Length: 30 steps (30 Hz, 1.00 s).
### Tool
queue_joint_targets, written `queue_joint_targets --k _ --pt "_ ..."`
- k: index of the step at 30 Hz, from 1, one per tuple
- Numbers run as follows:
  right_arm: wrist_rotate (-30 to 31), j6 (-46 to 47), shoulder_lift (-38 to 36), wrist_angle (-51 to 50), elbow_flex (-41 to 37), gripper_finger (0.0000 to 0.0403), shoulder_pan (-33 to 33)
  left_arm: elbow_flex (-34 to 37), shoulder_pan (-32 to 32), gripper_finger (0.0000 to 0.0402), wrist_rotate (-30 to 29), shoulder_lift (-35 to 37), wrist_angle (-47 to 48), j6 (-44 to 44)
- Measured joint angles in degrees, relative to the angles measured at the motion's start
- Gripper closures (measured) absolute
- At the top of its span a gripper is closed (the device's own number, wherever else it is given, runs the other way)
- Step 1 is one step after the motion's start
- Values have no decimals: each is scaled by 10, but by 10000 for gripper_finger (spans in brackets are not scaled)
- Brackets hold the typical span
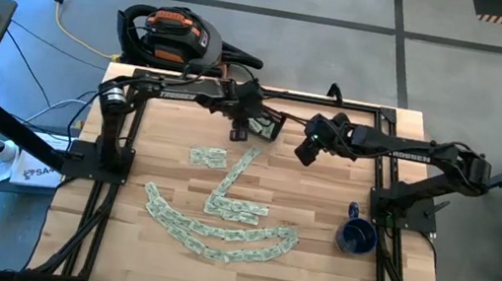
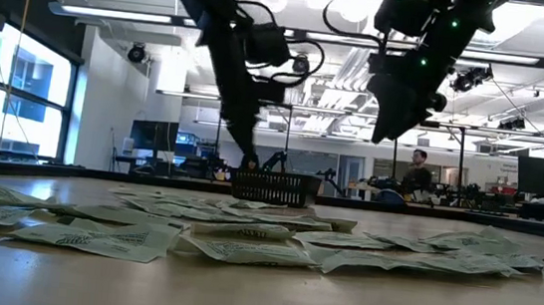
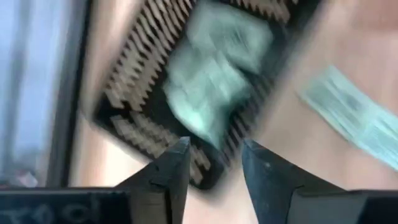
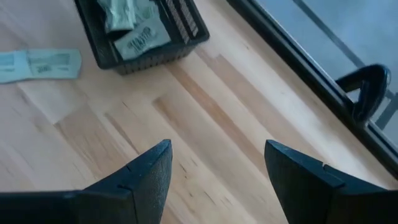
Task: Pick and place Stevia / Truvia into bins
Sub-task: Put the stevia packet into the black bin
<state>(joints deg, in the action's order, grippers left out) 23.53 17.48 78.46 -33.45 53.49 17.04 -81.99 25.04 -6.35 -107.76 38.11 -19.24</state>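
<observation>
The left gripper (image 1: 238, 135) is held at the basket (image 1: 260, 124), just beside its 7 o'clock corner, at about 12 o'clock on the table (image 1: 311, 269) in the high view; its fingers (image 3: 176, 167) are seen slightly apart with nothing between them, and several sachets are seen lying inside the basket beyond them. The step in hand is therefore judged to be the end of a drop-off, with the next pick not yet begun. The right gripper (image 1: 307, 155) is held above bare wood at 4 o'clock of the basket, fingers (image 4: 146, 171) spread wide and empty. Most of the Stevia / Truvia sachets (image 1: 218, 227) are left spread over the table's middle and 6 o'clock part, in a curved band well apart from the basket. For the next move, an empty gripper would need to be carried toward 6 o'clock, lowered onto a single sachet at the near edge of the spread, closed on its thin edge, and brought to the basket.
</observation>
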Motion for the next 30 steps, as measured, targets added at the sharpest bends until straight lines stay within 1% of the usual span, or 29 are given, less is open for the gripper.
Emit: queue_joint_targets --k 2,4,6,9,11,14,18,22,30 --pt "-1 -11 2 19 0 157 2 1 0 211 19 21 58 32" --pt "-6 -23 7 40 0 157 8 11 1 206 34 44 89 55" --pt "-31 -37 16 64 0 157 16 39 1 204 39 67 122 71" --pt "-78 -52 34 88 0 157 26 99 1 205 42 107 130 95" --pt "-94 -58 48 101 0 157 29 148 1 206 57 141 128 112" --pt "-101 -65 64 111 0 157 29 220 1 208 81 188 85 135" --pt "-105 -81 76 125 0 157 29 285 1 208 85 217 39 177" --pt "-111 -86 78 137 0 157 29 304 1 208 85 218 36 201" --pt "-122 -85 78 153 0 157 29 307 1 208 83 217 4 193"
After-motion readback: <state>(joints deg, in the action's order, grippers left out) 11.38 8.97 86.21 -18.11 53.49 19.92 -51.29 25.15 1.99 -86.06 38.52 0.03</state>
